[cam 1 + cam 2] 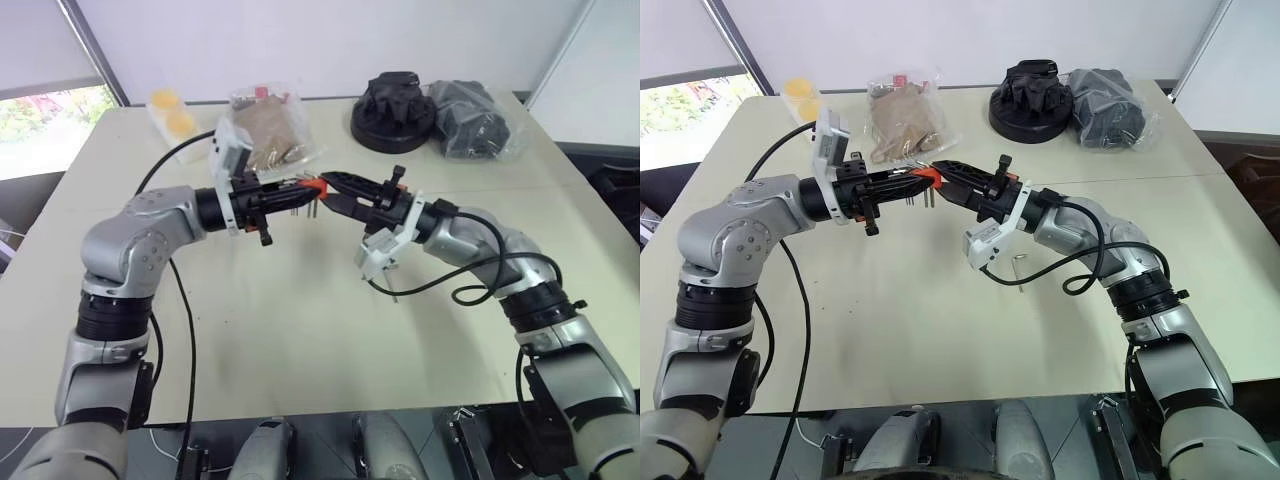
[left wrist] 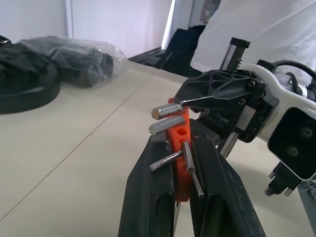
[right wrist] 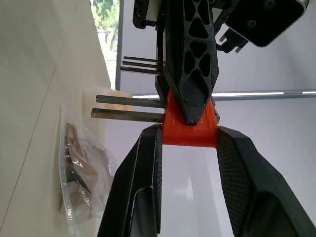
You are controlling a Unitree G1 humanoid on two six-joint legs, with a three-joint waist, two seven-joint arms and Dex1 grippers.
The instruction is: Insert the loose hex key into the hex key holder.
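Both arms meet above mid-table (image 1: 300,330), end effectors tip to tip w/ the hex key holder (image 1: 316,187) between them, held up off the surface. Left end effector (image 1: 300,196) pts toward the right one, fingers (image 2: 148,197) clamped on the red-orange block; short silver keys stick out of it past the fingertips. Right end effector (image 1: 335,186) pts back at it, its two fingers (image 3: 138,187) also pressed on opposite sides of the same block. On the table just below/behind the right wrist lies the loose hex key (image 1: 1021,272), thin grey rod, flat, not held, apart from the holder.

Further back: clear bag w/ brown contents (image 1: 268,130) behind the left end effector, yellow items in plastic (image 1: 170,112) toward far-left corner. Far right: black round object (image 1: 393,112) and a dark bundle in clear plastic bag (image 1: 475,120), just beside each other near the far edge.
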